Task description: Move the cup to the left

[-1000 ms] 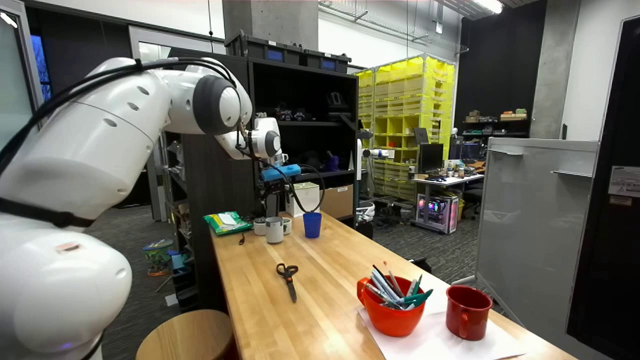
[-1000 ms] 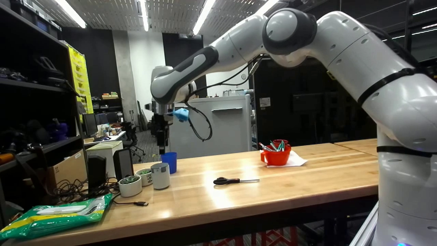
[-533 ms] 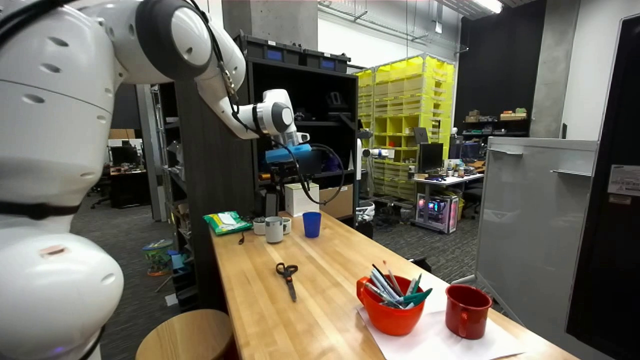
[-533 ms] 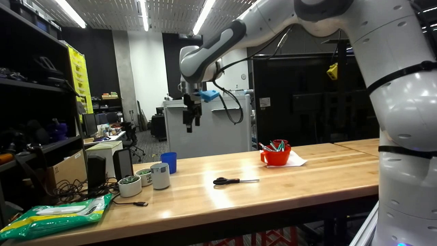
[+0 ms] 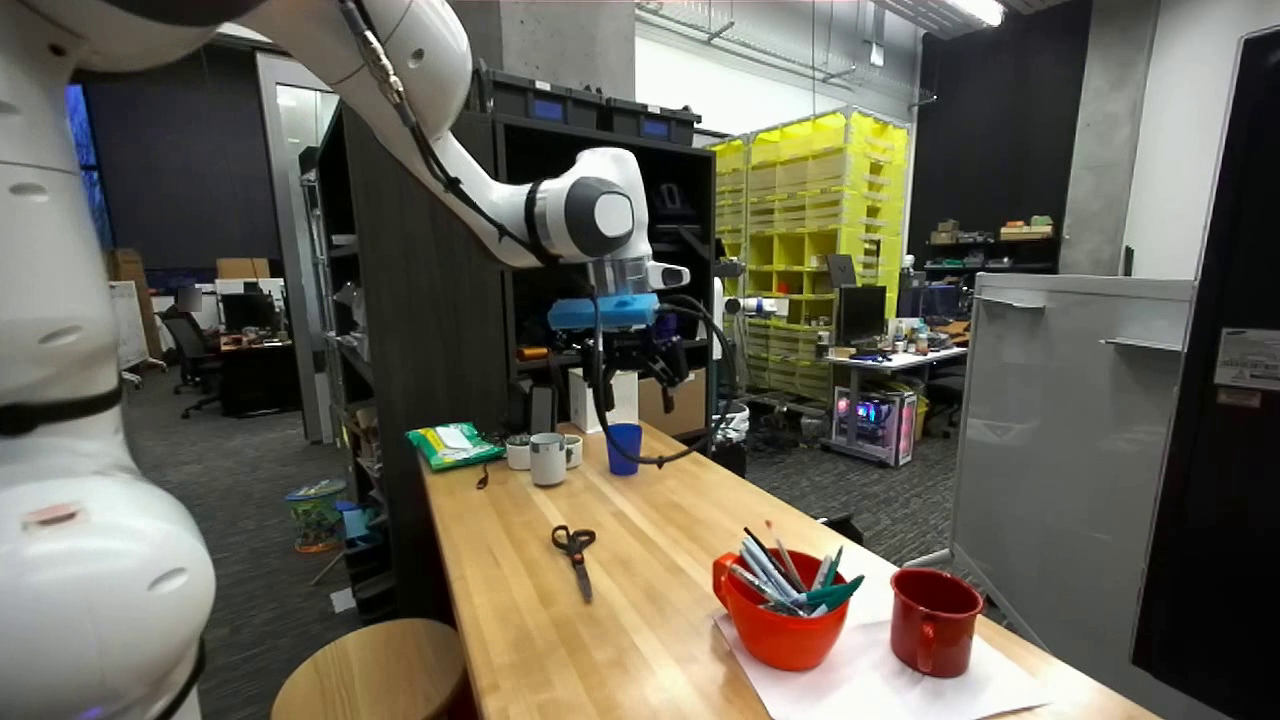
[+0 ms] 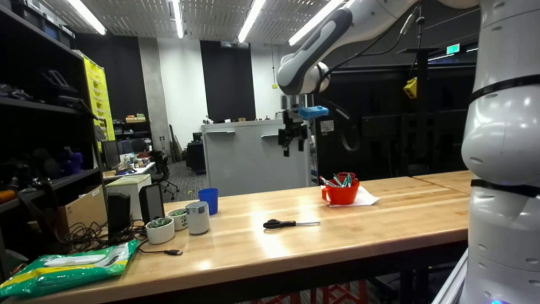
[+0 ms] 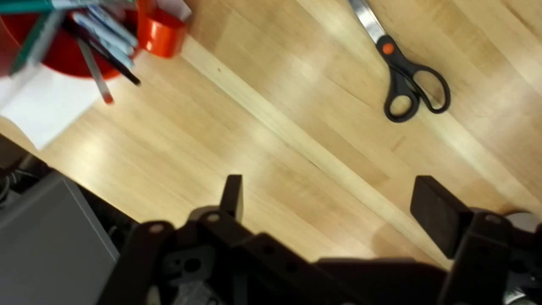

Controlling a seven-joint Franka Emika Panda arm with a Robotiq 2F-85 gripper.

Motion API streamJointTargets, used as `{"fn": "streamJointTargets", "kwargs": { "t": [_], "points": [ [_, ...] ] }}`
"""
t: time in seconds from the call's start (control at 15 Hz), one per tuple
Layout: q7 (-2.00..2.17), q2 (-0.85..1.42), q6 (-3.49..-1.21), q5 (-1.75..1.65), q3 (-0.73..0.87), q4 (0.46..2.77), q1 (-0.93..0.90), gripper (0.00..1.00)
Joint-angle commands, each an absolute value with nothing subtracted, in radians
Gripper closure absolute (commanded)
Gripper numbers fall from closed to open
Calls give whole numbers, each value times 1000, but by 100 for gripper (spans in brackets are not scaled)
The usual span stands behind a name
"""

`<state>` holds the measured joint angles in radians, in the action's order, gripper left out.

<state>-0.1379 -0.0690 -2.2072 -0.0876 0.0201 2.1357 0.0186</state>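
Carried right and upward since a second ago, the jaws are spread, nothing held. At left in an exterior view, the cup (image 6: 198, 218) is set beside the pots (image 6: 180, 222). Retreat after placing seems in hand; only further withdrawal seems needed.

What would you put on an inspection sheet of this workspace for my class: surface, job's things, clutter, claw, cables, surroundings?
Surface: wooden table with bright glare patches.
Job's things: whitish cup, upright beside two small plant pots.
Clutter: scissors lying flat; blue cup; green packet; red bowl of pens and dark red cup on white paper.
Claw: open, above the table; nothing seen in its grasp.
Cables: black cable looping from the arm; tangled cables near the green packet; plug end lying on the table.
Surroundings: dark shelving; wooden stool beside the table.
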Motion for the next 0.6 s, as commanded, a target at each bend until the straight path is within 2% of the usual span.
{"fn": "streamJointTargets", "kwargs": {
  "t": [0.0,0.2,0.27,0.53],
  "points": [
    [-82,-243,-2251,-73,92,2331,88,0],
    [-67,-338,-2283,-90,173,2432,172,0],
    [-96,-241,-2251,-85,145,2339,138,0],
    [-96,-315,-2270,-84,188,2410,179,0]
  ]
}}
